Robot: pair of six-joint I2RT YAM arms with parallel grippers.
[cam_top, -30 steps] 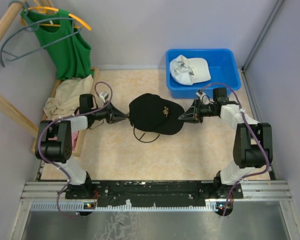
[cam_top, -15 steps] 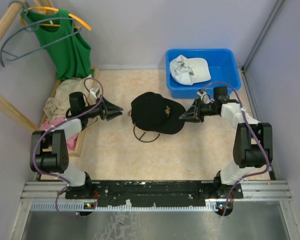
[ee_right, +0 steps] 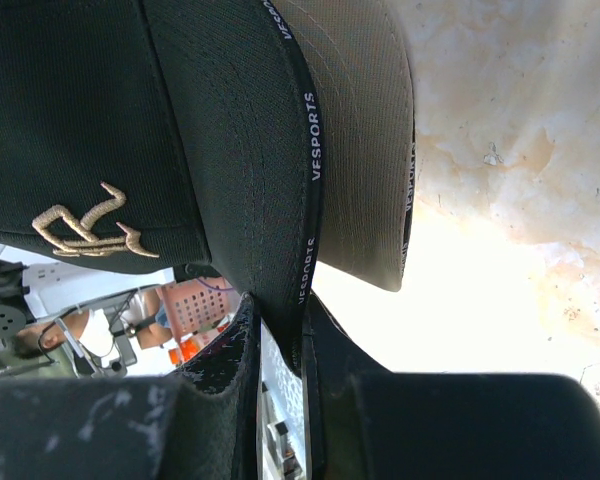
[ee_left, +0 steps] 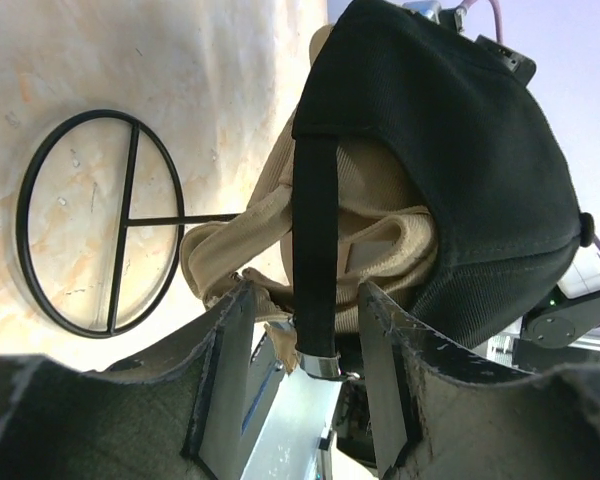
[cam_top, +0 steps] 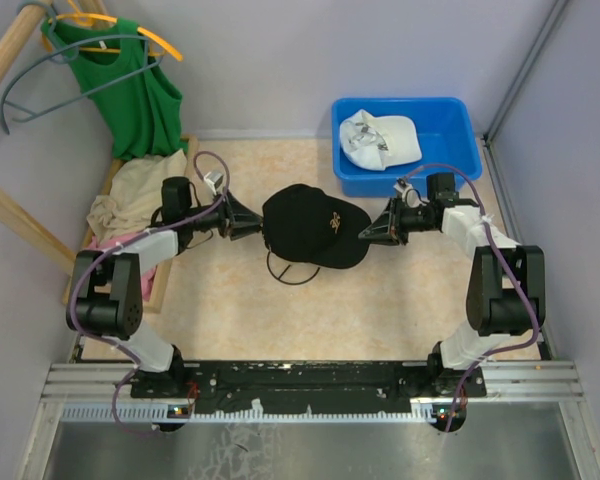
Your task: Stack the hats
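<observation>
A black hat [cam_top: 310, 225] with a gold logo sits mid-table on a dark wire stand [cam_top: 285, 272]. Under it a tan hat [ee_left: 370, 230] shows in the left wrist view. My left gripper [cam_top: 250, 222] is open at the back of the stack; the black hat's rear strap [ee_left: 315, 250] runs between its fingers [ee_left: 230, 370] without being clamped. My right gripper [cam_top: 370, 232] is shut on the black hat's brim [ee_right: 270, 200], with a tan brim [ee_right: 360, 150] just beneath it. A white hat [cam_top: 378, 138] lies in the blue bin [cam_top: 450, 130].
The blue bin stands at the back right. A green top [cam_top: 130, 90] hangs on a hanger at the back left. Below it a beige cloth [cam_top: 130, 195] lies in a wooden tray. The stand's round wire base [ee_left: 95, 225] rests on the table under the hats.
My left gripper let go of the hats' back, opened and drew away to the left, then came back with its open jaws around the strap. The right gripper has kept its hold.
</observation>
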